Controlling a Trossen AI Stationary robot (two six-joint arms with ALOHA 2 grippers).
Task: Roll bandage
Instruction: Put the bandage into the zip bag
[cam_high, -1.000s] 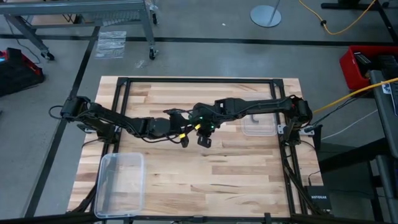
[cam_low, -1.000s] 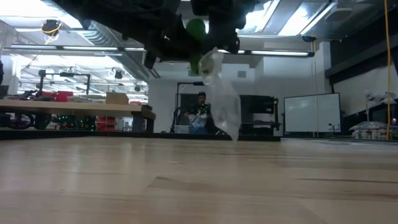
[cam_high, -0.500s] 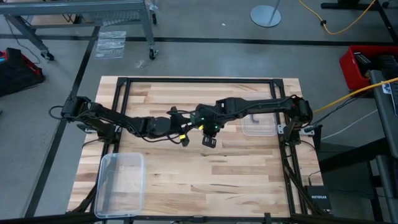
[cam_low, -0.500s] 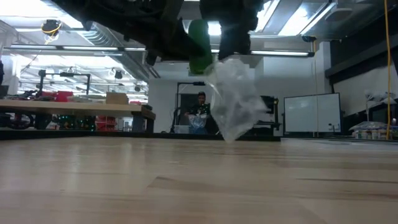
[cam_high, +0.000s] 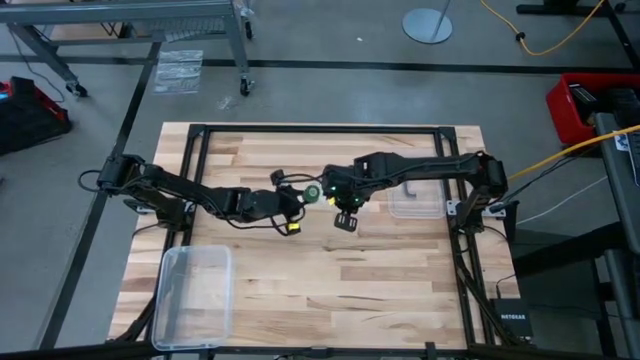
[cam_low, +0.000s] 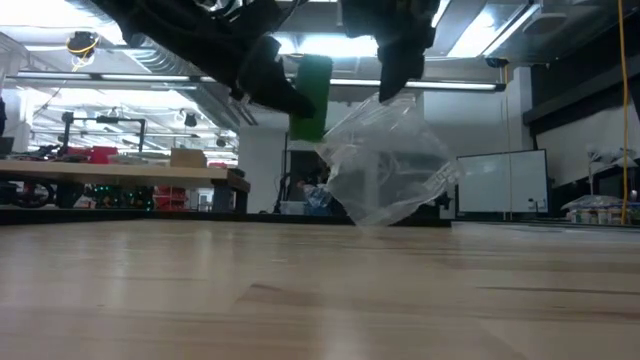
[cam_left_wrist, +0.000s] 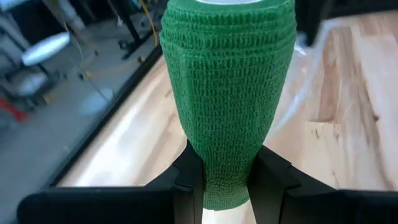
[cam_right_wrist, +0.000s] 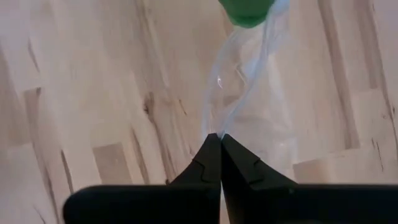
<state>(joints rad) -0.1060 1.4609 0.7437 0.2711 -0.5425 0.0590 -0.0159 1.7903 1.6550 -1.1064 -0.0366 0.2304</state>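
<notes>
The bandage is a small bright green roll (cam_high: 313, 192), held in the air over the table's middle by my left gripper (cam_high: 301, 196); the roll also shows in the left wrist view (cam_left_wrist: 227, 81) and the low view (cam_low: 311, 97). My right gripper (cam_high: 343, 210) is just to its right, shut on a crinkly clear plastic bag (cam_low: 388, 165) that hangs under it. The roll is outside the bag, beside its upper edge. My left gripper pinches the roll between its two fingers at the roll's near end (cam_left_wrist: 225, 177), where the fabric is dented in. The rest of the roll sticks out past the fingertips. The roll is lifted clear of the table. My right gripper pinches the bag's upper edge (cam_right_wrist: 217, 129) between its shut fingertips, from above, pointing down. The bag hangs slack below the fingers (cam_low: 392, 80) and spreads out sideways. In the low view it looks clear of the table.
A clear plastic box (cam_high: 195, 292) stands at the table's near left corner. A clear flat tray or lid (cam_high: 416, 205) lies at the right, under my right arm. A dark metal frame (cam_high: 300, 129) runs along the table's edges.
My right gripper has gone toward the table's right edge with the bag, off the roll. The roll, partly inside the bag's mouth a second ago, now stands outside it in my left gripper. The bag has swung out and spread wider.
</notes>
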